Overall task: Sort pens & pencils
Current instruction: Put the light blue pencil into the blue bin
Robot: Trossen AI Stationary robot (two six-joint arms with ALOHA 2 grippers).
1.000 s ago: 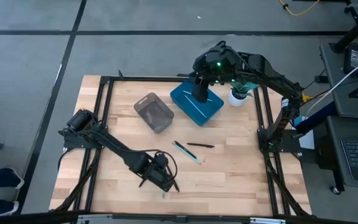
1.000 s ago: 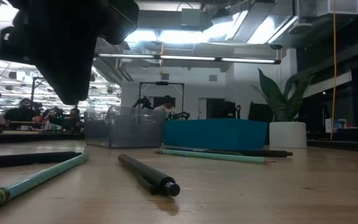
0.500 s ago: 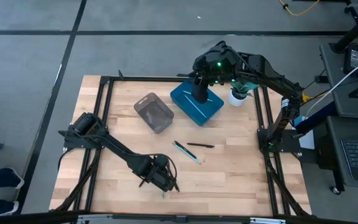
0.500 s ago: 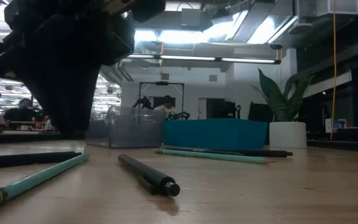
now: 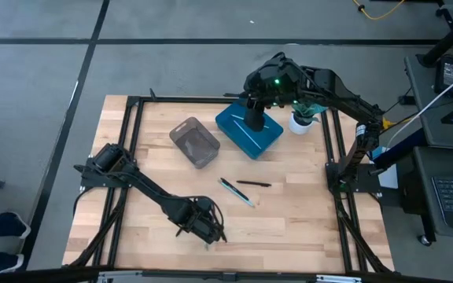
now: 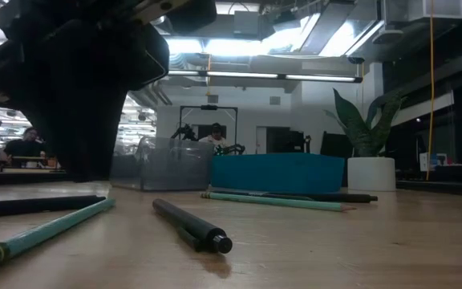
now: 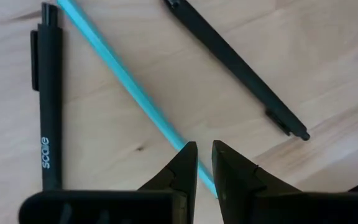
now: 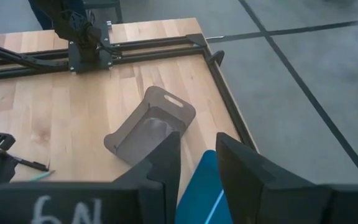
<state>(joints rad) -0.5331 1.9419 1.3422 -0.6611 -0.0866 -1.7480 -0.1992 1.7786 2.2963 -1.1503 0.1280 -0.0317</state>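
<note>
My left gripper (image 7: 204,152) is low over the table's near side (image 5: 204,226), slightly open over a light blue pencil (image 7: 117,78). Two black pens (image 7: 45,112) (image 7: 235,68) lie flat on either side of that pencil. The low view shows the pencil (image 6: 42,233) and a black pen (image 6: 191,226) flat on the wood. A second light blue pencil (image 5: 236,191) and black pen (image 5: 254,183) lie at mid-table. My right gripper (image 8: 197,146) hangs open above the blue tray (image 5: 248,130), touching nothing. My left gripper comes from above, pointing down, with one finger (image 7: 185,165) on each side of the light blue pencil's shaft (image 7: 207,180). The pencil runs slantwise through the narrow gap. It lies flat on the table; its end past the fingers is hidden.
A clear plastic bin (image 5: 195,141) sits left of the blue tray, and a white plant pot (image 5: 301,119) stands to the tray's right. A black metal frame (image 5: 132,118) borders the wooden table. People sit at desks in the room beyond.
My left gripper has come down toward the table over the pencil and pens near the near edge. The pens and pencils have stayed where they lay.
</note>
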